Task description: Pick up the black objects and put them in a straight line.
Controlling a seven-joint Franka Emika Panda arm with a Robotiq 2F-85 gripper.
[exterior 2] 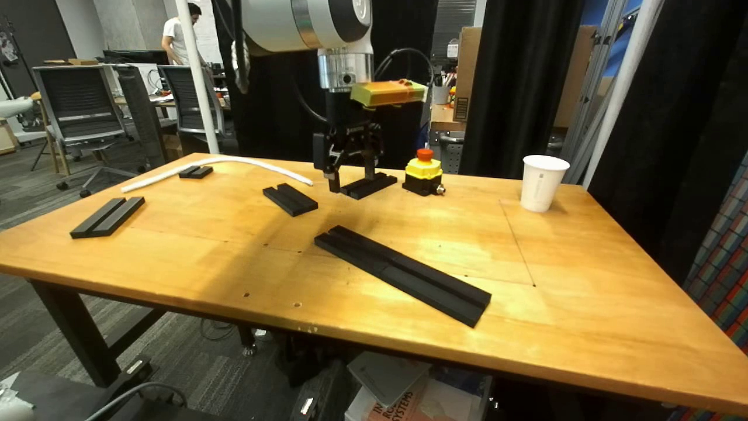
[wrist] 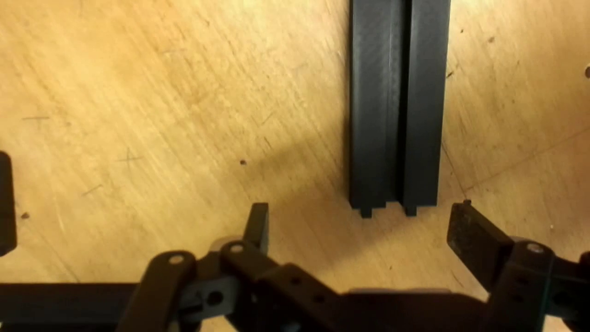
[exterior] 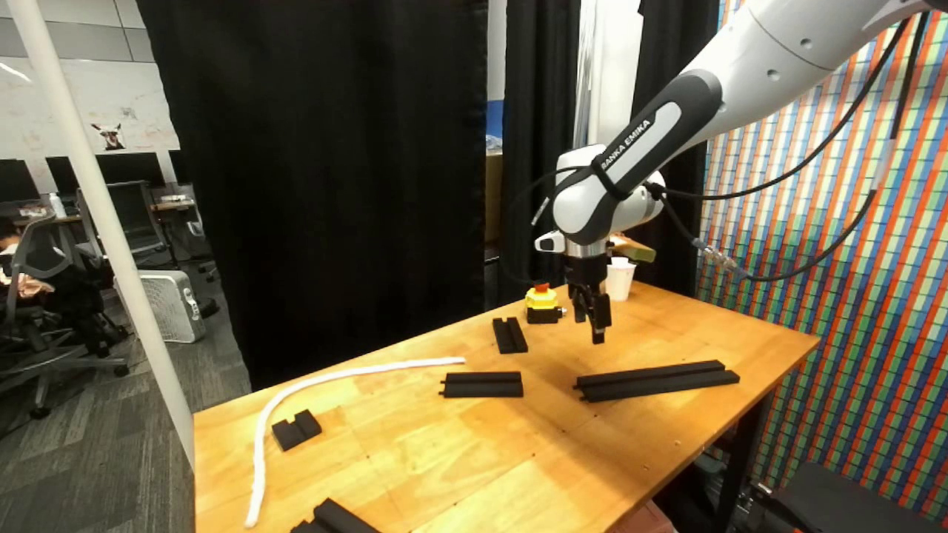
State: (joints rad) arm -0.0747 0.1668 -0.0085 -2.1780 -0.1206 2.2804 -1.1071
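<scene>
Fingers [wrist: 481, 244] spread wide, holding nothing, point down above the bench [exterior: 444, 451]. In the wrist view, the tabbed end of a long, grooved black strip [wrist: 371, 115] lies just ahead of them, within the gap's width but closer to the finger at the right of that view; the rest runs off the top edge. It lies flat, and an exterior view shows a seam across its middle. Another black bar [exterior: 483, 389] lies near the tabbed end, apart from it. A second bar [exterior: 503, 335] sits near a yellow button box [exterior: 542, 301] with a red top, and a third bar [exterior 2: 123, 216] is well off toward one end of the bench. A small black block [exterior: 296, 431] lies just beside a curved white tube [exterior: 385, 367]. The wooden top is marked with small holes [exterior 2: 246, 294] and thin lines [exterior 2: 517, 242]; a white paper cup [exterior 2: 541, 184] stands upright, well apart from the strip. Dark curtains [exterior: 318, 185] hang behind, with chairs [exterior 2: 79, 108] and a person [exterior 2: 176, 38] beyond. In an exterior view the white arm [exterior: 763, 66] slants down from the upper right, bends, and drops straight to the fingers.
</scene>
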